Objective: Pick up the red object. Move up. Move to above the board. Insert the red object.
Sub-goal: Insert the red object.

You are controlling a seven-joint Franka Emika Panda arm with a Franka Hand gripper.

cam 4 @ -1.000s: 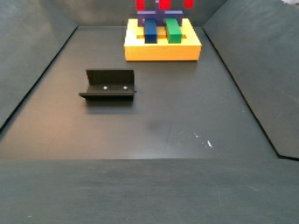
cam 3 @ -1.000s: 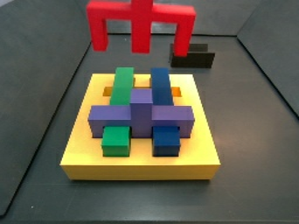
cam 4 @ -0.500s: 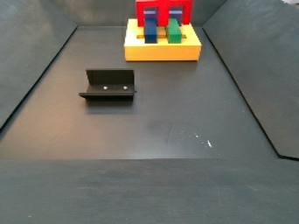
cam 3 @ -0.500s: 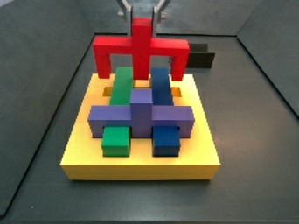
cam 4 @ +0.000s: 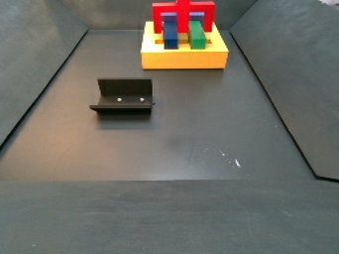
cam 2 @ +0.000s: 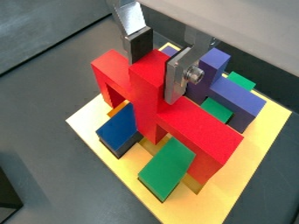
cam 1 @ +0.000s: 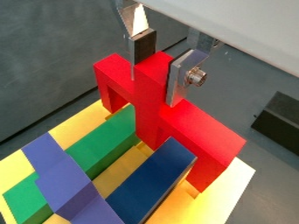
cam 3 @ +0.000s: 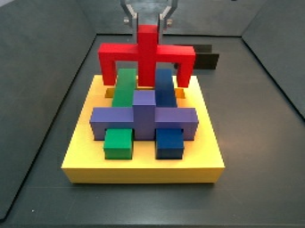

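Observation:
In both wrist views my gripper is shut on the central upright post of the red object. A side view shows the gripper hanging over the far end of the yellow board. The red object hangs upright there. Its two legs reach down on either side of the green bar and the blue bar, close to the board's surface. I cannot tell whether the legs touch it.
A purple cross-shaped block lies across the green and blue bars in the middle of the board. The dark fixture stands on the grey floor away from the board; it shows behind the red object too. Grey walls ring the floor.
The red object has come down from high above the board's far end to just over it, held by the gripper all the way. The last half second added a small further drop.

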